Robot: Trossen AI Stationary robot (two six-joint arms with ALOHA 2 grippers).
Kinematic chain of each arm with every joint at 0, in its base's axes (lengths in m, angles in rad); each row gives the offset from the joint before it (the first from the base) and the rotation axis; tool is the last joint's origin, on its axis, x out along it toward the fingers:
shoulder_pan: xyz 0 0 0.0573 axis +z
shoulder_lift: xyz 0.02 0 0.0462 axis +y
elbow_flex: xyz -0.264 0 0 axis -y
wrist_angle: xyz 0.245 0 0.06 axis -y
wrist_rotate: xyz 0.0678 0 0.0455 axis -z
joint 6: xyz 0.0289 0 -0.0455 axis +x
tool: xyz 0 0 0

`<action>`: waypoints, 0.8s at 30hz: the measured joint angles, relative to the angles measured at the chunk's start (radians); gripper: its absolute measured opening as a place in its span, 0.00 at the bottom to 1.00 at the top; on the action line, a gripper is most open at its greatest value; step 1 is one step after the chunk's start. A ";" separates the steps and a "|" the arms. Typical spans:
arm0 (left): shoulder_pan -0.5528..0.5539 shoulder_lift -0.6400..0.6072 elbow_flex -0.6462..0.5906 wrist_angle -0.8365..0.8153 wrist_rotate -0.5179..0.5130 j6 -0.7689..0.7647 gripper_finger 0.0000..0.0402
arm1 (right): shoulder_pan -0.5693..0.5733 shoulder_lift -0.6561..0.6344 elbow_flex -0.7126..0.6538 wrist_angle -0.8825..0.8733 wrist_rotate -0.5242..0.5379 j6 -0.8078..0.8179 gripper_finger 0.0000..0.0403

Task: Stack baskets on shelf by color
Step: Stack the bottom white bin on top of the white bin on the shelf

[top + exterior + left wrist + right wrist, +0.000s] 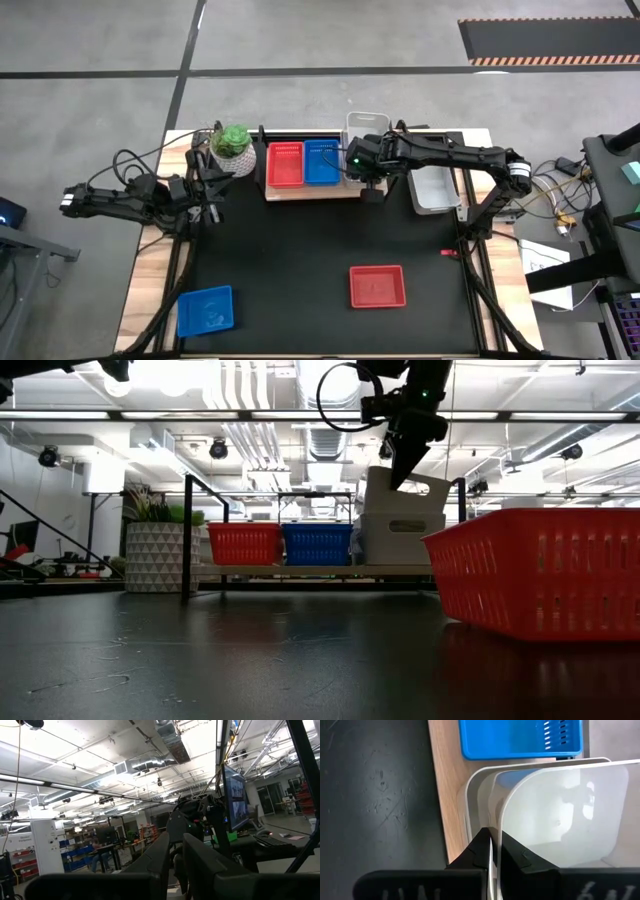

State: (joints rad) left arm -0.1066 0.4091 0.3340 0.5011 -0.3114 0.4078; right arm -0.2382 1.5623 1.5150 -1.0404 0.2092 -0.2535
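Holding a whitish-grey basket [565,815] by its rim, the right end effector [491,851] is clamped on the thin wall and hangs it, tilted, above another grey basket [477,802] already on the shelf [310,191], just beside the blue basket [322,162]. Doing this step well likely means levelling the held basket, lining its rounded corners up with the one beneath, then lowering straight so it nests rather than catching on a rim; the tilt seen from the low view suggests it could wedge if released early. The red basket [285,164] sits on the far side of the blue one from the grey stack, near the white plant pot [234,160]. A further grey basket [433,188] lies beside the shelf under the right arm, and could be knocked on the way out. Well away from the shelf, a loose red basket [377,286] and a loose blue basket [205,310] wait on the black worktop [320,250]. The left end effector [205,195] waits near the plant pot, its fingers close together and holding nothing.
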 joint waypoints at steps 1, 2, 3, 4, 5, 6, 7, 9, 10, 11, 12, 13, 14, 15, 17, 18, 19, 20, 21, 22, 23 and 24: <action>0.000 0.000 0.000 0.000 0.000 0.000 0.09 | 0.000 0.000 0.000 0.001 0.000 0.000 0.03; 0.000 0.000 0.000 0.000 0.000 0.000 0.09 | 0.000 0.000 0.000 0.002 0.000 0.000 0.03; 0.000 0.000 0.000 0.000 0.000 0.000 0.09 | 0.000 0.000 0.000 0.002 0.000 0.000 0.04; 0.000 0.000 0.000 0.000 0.000 0.000 0.09 | 0.000 0.000 0.000 0.002 -0.001 0.000 0.05; 0.000 0.000 0.000 0.000 0.000 0.001 0.09 | 0.000 0.000 0.000 0.003 -0.001 0.000 0.06; 0.000 0.000 0.000 0.000 0.000 0.001 0.09 | 0.000 0.000 0.000 0.005 0.000 0.001 0.08; 0.000 0.000 0.000 0.000 0.000 0.001 0.09 | 0.000 0.000 0.000 0.006 0.000 0.001 0.10; 0.000 0.000 0.000 0.000 0.000 0.001 0.09 | 0.000 0.000 0.000 0.008 0.000 0.006 0.13; 0.000 0.000 0.000 0.000 0.000 0.001 0.09 | 0.000 0.000 0.000 0.008 0.000 0.008 0.15; 0.000 0.000 0.000 0.000 0.000 0.001 0.09 | 0.000 0.000 0.000 0.008 0.000 0.008 0.16; 0.000 0.000 0.000 0.000 0.000 0.001 0.09 | 0.000 0.000 0.000 0.008 0.000 0.008 0.17; 0.000 0.000 0.000 0.000 0.000 0.001 0.09 | 0.000 0.000 0.000 0.008 0.000 0.007 0.18; 0.000 0.000 0.000 0.000 0.000 0.001 0.09 | 0.000 0.000 0.000 0.008 0.000 0.005 0.19; 0.000 0.000 0.000 0.000 0.000 0.001 0.09 | 0.000 0.000 0.000 0.008 0.000 0.004 0.20; 0.000 0.000 0.000 0.000 0.000 0.001 0.09 | 0.000 0.000 0.000 0.008 0.000 0.002 0.20; 0.000 0.000 0.000 0.000 0.000 0.001 0.09 | 0.000 -0.001 0.000 0.008 0.000 0.002 0.21; 0.000 0.000 0.000 0.000 0.000 0.001 0.09 | 0.000 -0.001 0.000 0.008 0.000 0.002 0.21; 0.000 0.000 0.000 0.000 0.000 0.001 0.09 | 0.000 -0.001 0.000 0.008 0.000 0.001 0.21; 0.000 0.000 0.000 0.000 0.000 0.001 0.09 | 0.000 -0.001 0.000 0.008 0.000 0.001 0.20; 0.000 0.000 0.000 0.000 0.000 0.001 0.09 | 0.000 -0.001 0.000 0.008 0.000 0.000 0.20; 0.000 0.000 0.000 0.000 0.000 0.001 0.09 | 0.000 0.000 0.000 0.009 0.000 0.000 0.19; 0.000 0.000 0.000 0.000 0.000 0.001 0.09 | 0.000 0.000 0.000 0.010 0.000 0.000 0.18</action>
State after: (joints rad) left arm -0.1066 0.4091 0.3340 0.5011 -0.3115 0.4088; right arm -0.2386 1.5624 1.5150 -1.0305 0.2092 -0.2531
